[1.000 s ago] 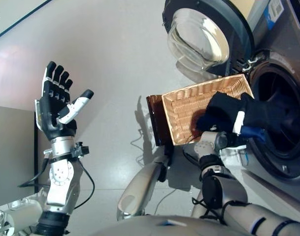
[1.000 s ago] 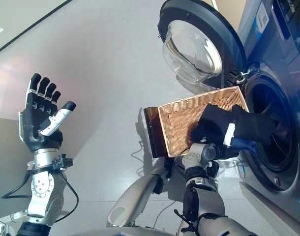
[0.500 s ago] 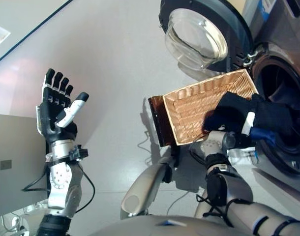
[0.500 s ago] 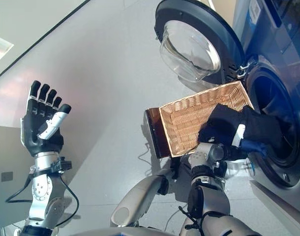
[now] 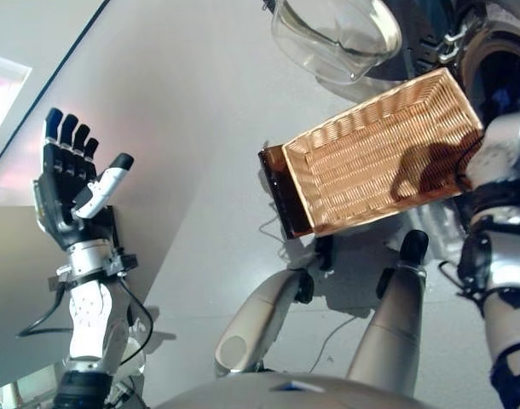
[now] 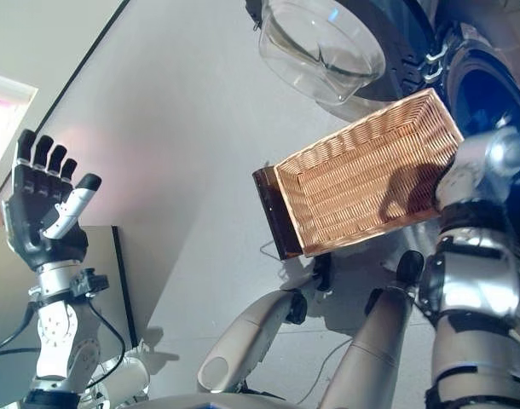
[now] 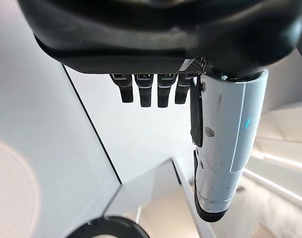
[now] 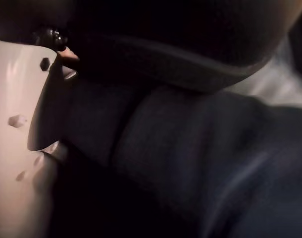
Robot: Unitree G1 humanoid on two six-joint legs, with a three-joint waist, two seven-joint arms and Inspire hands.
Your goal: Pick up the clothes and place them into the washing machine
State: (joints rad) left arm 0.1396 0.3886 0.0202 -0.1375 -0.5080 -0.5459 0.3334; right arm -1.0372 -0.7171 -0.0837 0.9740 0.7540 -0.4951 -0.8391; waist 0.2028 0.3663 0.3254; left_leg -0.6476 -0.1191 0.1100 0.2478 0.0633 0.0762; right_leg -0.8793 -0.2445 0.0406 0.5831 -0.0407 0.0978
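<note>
**Dark clothes gone into the drum, basket left bare**

Clothes moved the most: a second back the dark bundle sat over the basket's far end at the drum mouth, and by now it had gone out of both eye views. Only the right wrist view showed it, as dark cloth [image 8: 200, 163] filling nearly the whole picture right up against the camera, so my guess was that it sat inside the washing machine [image 6: 490, 85] or right at its mouth. The right hand itself showed in no eye view, just the silver forearm heading off toward the drum, and up close it was too dark to make out, so I couldn't tell if it was gripping the cloth or had let go.

The wicker basket [image 5: 379, 153] looked empty, only a shadow lying on its weave. The glass door [image 6: 320, 38] hung swung wide above it. The whole picture had also shifted, so the head had moved too.

The left hand [image 5: 68, 192] was raised well off to the side, fingers straight and spread, holding nothing; its wrist view agreed.

Progress-wise: pick-up done, drop-in nearly done. Left was letting go, if it hadn't, and pulling the arm out.
</note>
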